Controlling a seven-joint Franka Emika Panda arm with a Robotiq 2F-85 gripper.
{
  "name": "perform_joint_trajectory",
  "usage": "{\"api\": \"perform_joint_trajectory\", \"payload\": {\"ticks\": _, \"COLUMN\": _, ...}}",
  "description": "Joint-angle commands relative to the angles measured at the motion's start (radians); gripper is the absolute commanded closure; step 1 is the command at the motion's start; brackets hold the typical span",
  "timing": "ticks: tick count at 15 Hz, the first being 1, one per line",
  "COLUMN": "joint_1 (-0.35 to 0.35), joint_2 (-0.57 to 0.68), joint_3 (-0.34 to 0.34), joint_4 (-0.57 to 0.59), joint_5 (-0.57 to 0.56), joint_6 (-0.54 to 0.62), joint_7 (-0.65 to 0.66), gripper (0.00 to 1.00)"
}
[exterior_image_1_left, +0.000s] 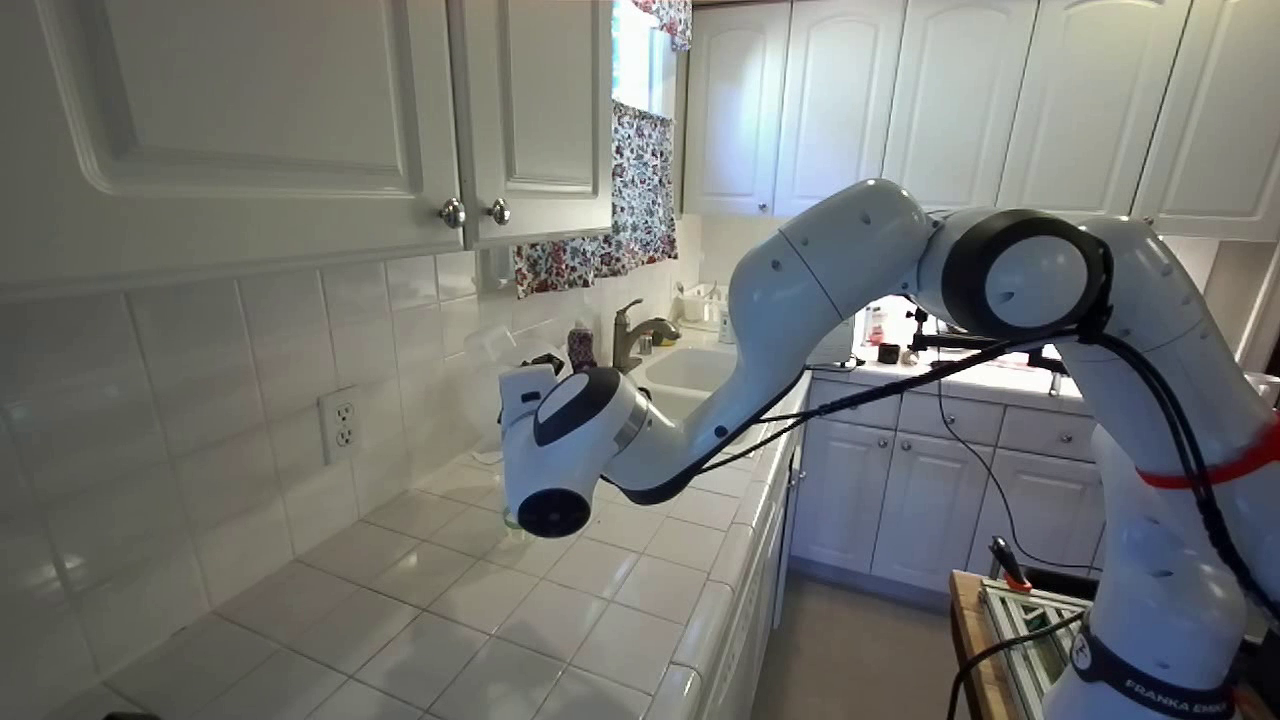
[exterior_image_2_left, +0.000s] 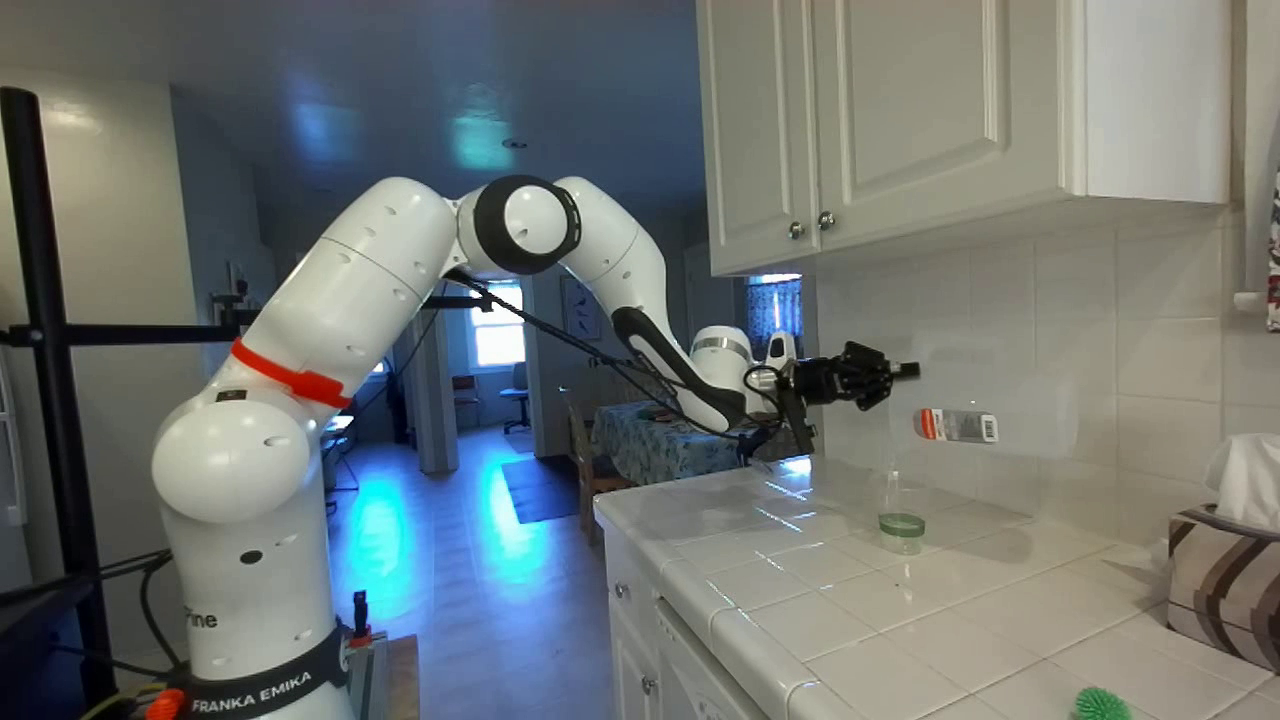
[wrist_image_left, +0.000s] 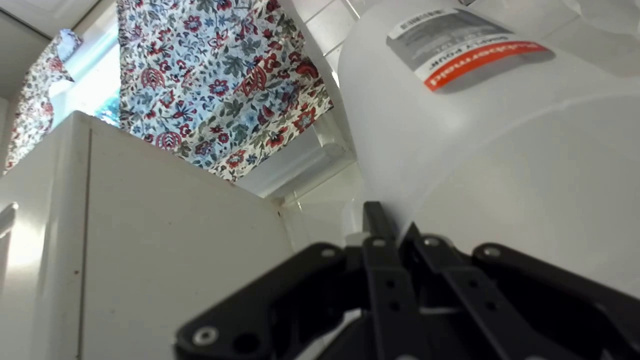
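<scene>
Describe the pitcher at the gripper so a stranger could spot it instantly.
Find the white-tiled counter below the wall cabinets. Above it, the black gripper holds a large, translucent pitcher in the air. Its orange-red Rubbermaid label sets it apart from the green-ringed clear container standing on the counter.

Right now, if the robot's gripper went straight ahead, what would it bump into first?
Seemingly the translucent container, which lies directly ahead of the gripper holding it; depth beyond is hard to judge.

Tiled counter (exterior_image_2_left: 820, 612) (white): clear container (exterior_image_2_left: 902, 532), tissue box (exterior_image_2_left: 1225, 600), green bristles (exterior_image_2_left: 1101, 704).
</scene>
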Motion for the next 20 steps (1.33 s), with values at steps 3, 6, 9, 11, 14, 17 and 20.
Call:
{"api": "perform_joint_trajectory", "payload": {"ticks": 3, "joint_1": -0.007, "joint_2": 0.006, "joint_3": 0.009, "joint_4": 0.001, "joint_5": -0.029, "joint_6": -0.032, "joint_7": 0.029, "gripper": 0.99}}
{"api": "perform_joint_trajectory", "payload": {"ticks": 6, "joint_1": -0.011, "joint_2": 0.009, "joint_3": 0.011, "joint_4": 0.004, "joint_5": -0.024, "joint_6": -0.024, "joint_7": 0.023, "gripper": 0.99}}
{"api": "perform_joint_trajectory", "payload": {"ticks": 9, "joint_1": -0.013, "joint_2": 0.012, "joint_3": 0.012, "joint_4": 0.005, "joint_5": -0.021, "joint_6": -0.019, "joint_7": 0.021, "gripper": 0.99}}
{"api": "perform_joint_trajectory", "payload": {"ticks": 11, "joint_1": -0.013, "joint_2": 0.01, "joint_3": 0.017, "joint_4": 0.001, "joint_5": -0.005, "joint_6": -0.017, "joint_7": -0.003, "gripper": 0.95}}
{"api": "perform_joint_trajectory", "payload": {"ticks": 14, "joint_1": -0.014, "joint_2": 0.01, "joint_3": 0.017, "joint_4": 0.001, "joint_5": -0.005, "joint_6": -0.017, "joint_7": -0.003, "gripper": 0.95}}
{"api": "perform_joint_trajectory", "payload": {"ticks": 17, "joint_1": -0.014, "joint_2": 0.01, "joint_3": 0.017, "joint_4": 0.001, "joint_5": -0.005, "joint_6": -0.017, "joint_7": -0.003, "gripper": 0.95}}
{"api": "perform_joint_trajectory", "payload": {"ticks": 20, "joint_1": -0.014, "joint_2": 0.01, "joint_3": 0.017, "joint_4": 0.001, "joint_5": -0.005, "joint_6": -0.017, "joint_7": -0.003, "gripper": 0.95}}
